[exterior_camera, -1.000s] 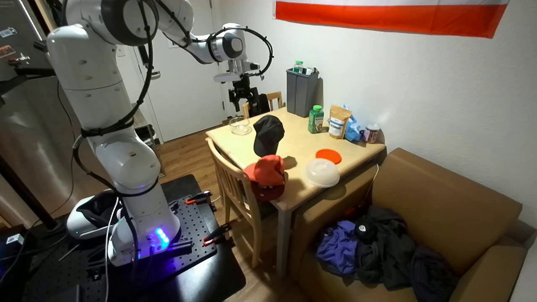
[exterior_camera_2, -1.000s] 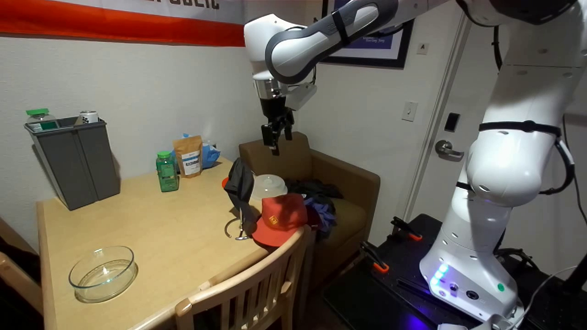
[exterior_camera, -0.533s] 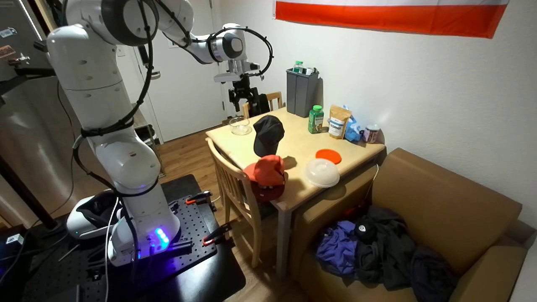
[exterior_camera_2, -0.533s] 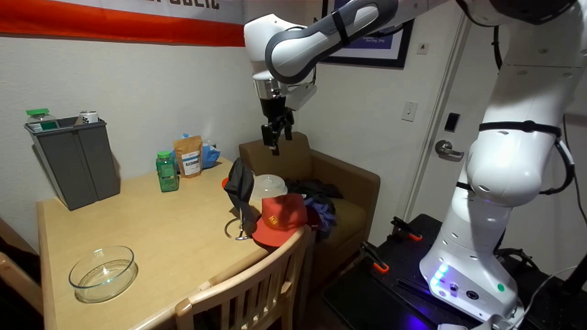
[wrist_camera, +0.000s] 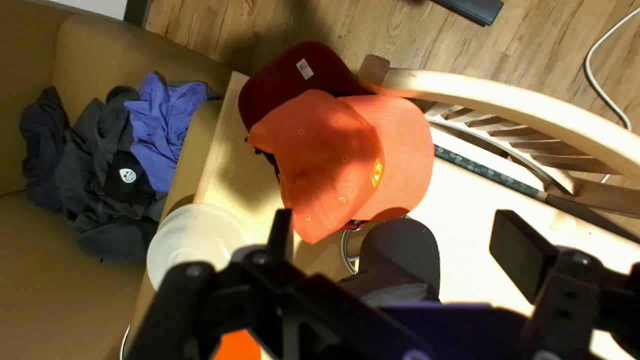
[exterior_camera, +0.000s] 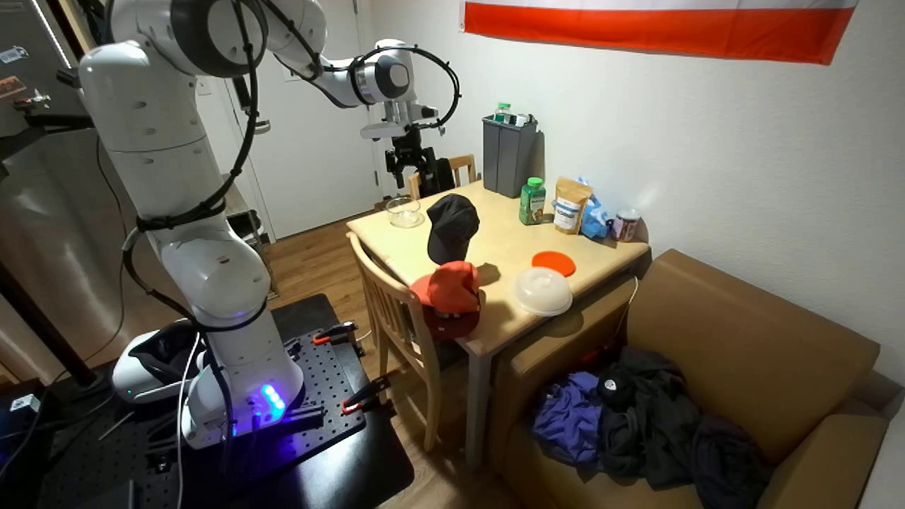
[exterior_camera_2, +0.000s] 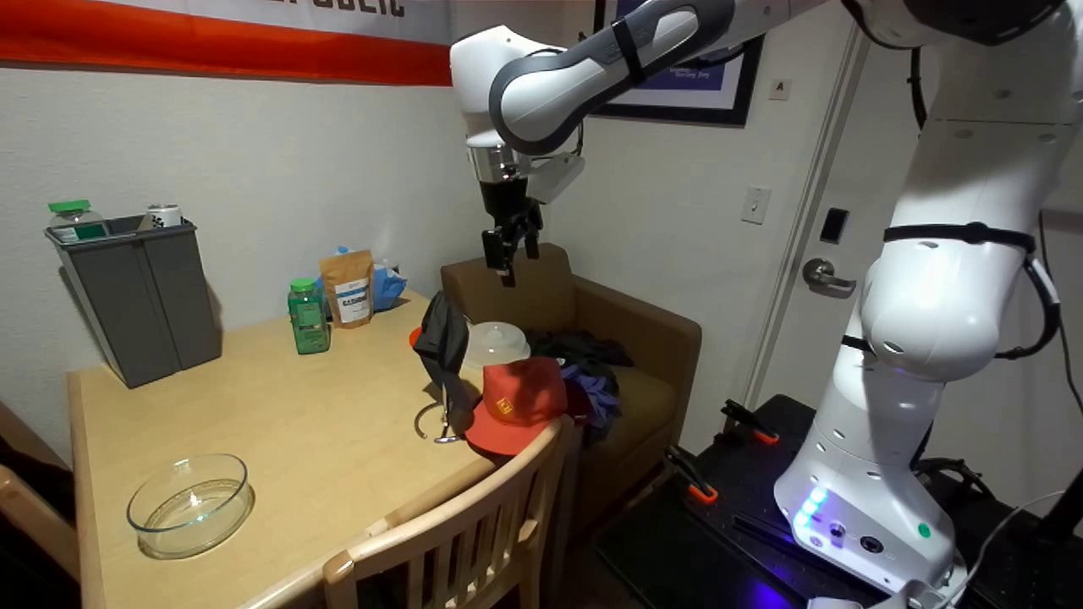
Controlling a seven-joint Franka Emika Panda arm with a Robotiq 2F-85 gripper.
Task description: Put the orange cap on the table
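Observation:
The orange cap [exterior_camera: 454, 286] is red-orange, with a rounded crown and brim. It sits on a metal stand [exterior_camera_2: 446, 436] at the table's corner by the chair, and also shows in an exterior view [exterior_camera_2: 523, 396] and in the wrist view [wrist_camera: 330, 160]. A dark red cap [wrist_camera: 295, 75] is beside it, and a black cap [exterior_camera: 452, 226] is on its other side. The light-wood table [exterior_camera: 495, 240] also shows in an exterior view [exterior_camera_2: 338, 423]. My gripper [wrist_camera: 395, 220] is open and empty, high above the table, as both exterior views [exterior_camera: 413, 177] [exterior_camera_2: 514, 258] show.
A wooden chair [exterior_camera: 387, 297] stands against the table near the caps. On the table are a glass bowl [exterior_camera: 404, 212], an orange lid [exterior_camera: 553, 264], a translucent bowl [exterior_camera: 543, 290], a green bottle [exterior_camera: 532, 201], a paper bag [exterior_camera: 571, 205] and a grey bin [exterior_camera: 509, 155]. A brown armchair [exterior_camera: 749, 339] adjoins it.

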